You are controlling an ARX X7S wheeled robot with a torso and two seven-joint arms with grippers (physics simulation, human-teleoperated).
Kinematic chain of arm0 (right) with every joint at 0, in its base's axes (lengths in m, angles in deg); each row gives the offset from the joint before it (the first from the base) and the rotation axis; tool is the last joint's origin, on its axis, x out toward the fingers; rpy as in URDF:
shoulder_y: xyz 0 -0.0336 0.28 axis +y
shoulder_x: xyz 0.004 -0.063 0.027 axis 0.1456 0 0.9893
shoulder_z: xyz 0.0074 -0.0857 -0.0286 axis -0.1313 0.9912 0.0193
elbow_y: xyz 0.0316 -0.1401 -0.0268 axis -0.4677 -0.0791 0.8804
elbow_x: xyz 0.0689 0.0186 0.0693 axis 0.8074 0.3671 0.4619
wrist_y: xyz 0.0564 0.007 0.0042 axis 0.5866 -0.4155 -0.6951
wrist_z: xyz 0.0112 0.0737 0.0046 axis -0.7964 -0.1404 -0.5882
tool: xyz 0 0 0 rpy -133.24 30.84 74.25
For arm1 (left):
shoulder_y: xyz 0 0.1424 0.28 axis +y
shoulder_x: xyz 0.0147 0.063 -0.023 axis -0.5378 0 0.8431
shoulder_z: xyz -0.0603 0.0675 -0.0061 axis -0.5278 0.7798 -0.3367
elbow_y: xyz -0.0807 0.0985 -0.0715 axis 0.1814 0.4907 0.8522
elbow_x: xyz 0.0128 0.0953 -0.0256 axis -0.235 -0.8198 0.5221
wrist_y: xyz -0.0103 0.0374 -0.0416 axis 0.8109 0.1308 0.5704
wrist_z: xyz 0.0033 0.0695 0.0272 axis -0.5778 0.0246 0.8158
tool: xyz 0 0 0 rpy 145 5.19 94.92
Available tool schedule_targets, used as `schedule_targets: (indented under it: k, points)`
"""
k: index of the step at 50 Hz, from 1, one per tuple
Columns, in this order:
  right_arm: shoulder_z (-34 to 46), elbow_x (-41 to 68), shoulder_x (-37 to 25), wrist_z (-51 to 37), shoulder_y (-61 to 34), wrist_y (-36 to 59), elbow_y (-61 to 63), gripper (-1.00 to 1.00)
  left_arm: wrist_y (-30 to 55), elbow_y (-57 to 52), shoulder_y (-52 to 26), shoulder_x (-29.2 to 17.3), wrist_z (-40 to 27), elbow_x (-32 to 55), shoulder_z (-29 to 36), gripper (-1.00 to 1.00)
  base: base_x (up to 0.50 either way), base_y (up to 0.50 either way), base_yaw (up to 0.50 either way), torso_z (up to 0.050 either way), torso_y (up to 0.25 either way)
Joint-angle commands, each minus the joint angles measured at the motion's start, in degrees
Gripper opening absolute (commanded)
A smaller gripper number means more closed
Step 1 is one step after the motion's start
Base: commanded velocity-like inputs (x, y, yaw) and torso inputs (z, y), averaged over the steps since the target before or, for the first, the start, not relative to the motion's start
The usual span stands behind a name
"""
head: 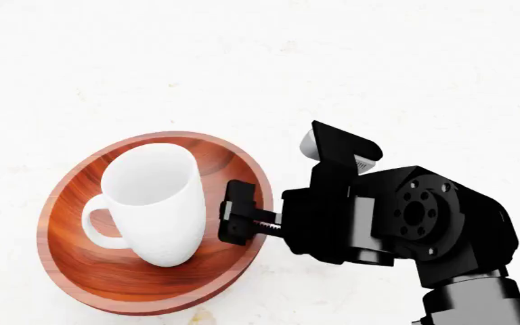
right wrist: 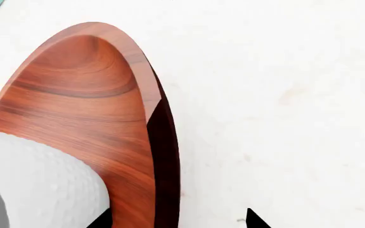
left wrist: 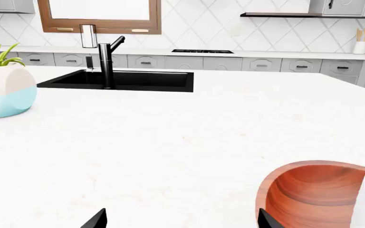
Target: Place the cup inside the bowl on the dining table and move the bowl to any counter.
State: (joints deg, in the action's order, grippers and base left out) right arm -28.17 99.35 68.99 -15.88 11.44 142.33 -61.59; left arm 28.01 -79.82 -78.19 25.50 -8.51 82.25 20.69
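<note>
The white cup stands upright inside the reddish-brown wooden bowl, its handle towards the bowl's left side. The bowl rests on an off-white counter with faint beige marks. My right gripper is at the bowl's right rim. In the right wrist view the right gripper is open and straddles the rim of the bowl, one finger inside next to the cup, the other outside. My left gripper is open and empty, left of the bowl. The dining table is out of view.
The same counter holds a black sink with a black faucet and a white-and-blue plant pot. Behind it runs a wall counter with grey drawers, a cooktop and a utensil holder.
</note>
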Motion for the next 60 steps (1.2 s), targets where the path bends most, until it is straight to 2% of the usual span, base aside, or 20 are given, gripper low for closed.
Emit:
schedule_targets:
  k: [1,14,22,36,42,46,60]
  points:
    - [-0.42,-0.16,0.55,1.44,0.56,-1.56,-0.97,-1.0,-1.05,0.94,0.66,0.04,0.45,-0.64,-0.32,1.0,0.0,0.0,0.0,0.0,0.0]
    - [-1.58,0.38,-0.32,2.69,1.02,-3.9,-0.54,-1.0,-1.11,1.07,0.5,0.22,-0.09,-0.62,0.24,1.0,0.0,0.0,0.0,0.0,0.0]
    - [-11.2,7.96,-1.71,-4.06,4.47,-6.48,2.8,-1.0,-1.94,1.54,0.92,0.49,-0.12,-0.95,0.71,1.0,0.0,0.0,0.0,0.0,0.0]
    - [-23.78,18.94,-3.17,-12.69,17.15,-11.09,14.4,-1.0,-2.14,1.35,1.65,0.5,-0.44,-0.64,0.23,1.0,0.0,0.0,0.0,0.0,0.0]
    - [-22.75,18.49,-5.78,-14.14,17.87,-9.08,17.98,-1.0,-2.24,1.54,1.49,0.14,-0.37,-0.68,0.44,1.0,0.0,0.0,0.0,0.0,0.0]
    - [-20.89,14.64,-8.11,-12.02,17.72,-10.34,20.75,-1.0,-3.07,2.59,1.47,0.32,-0.28,-1.39,1.45,1.0,0.0,0.0,0.0,0.0,0.003]
    - [-20.7,14.42,-9.52,-13.8,17.24,-9.95,21.56,-1.0,-3.06,2.69,1.16,0.21,-0.55,-1.18,1.8,1.0,-0.04,-0.06,0.0,0.0,0.0]
